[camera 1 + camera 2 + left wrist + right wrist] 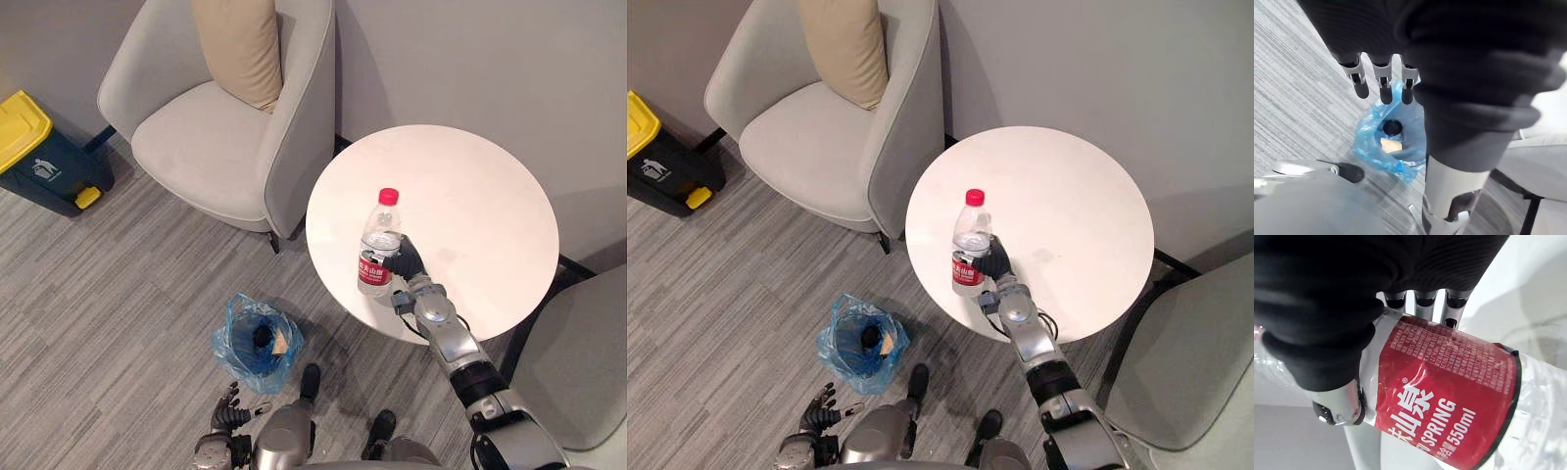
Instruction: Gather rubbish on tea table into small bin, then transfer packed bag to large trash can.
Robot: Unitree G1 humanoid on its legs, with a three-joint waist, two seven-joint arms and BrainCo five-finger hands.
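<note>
A clear plastic bottle [377, 245] with a red cap and red label stands upright near the front left of the round white tea table [470, 196]. My right hand [407, 262] is wrapped round the bottle's lower part; in the right wrist view its fingers [1420, 301] and thumb curl round the red label of the bottle [1449, 396]. On the floor in front of the table sits the small bin lined with a blue bag [257, 343], holding a dark item and a tan scrap. My left hand [227, 411] hangs low near that bag [1391, 142], fingers [1382, 81] relaxed and holding nothing.
A grey armchair [216, 127] with a beige cushion stands left of the table. A large dark bin with a yellow lid [34, 147] sits at the far left by the wall. Another grey seat [578, 362] is at the right edge.
</note>
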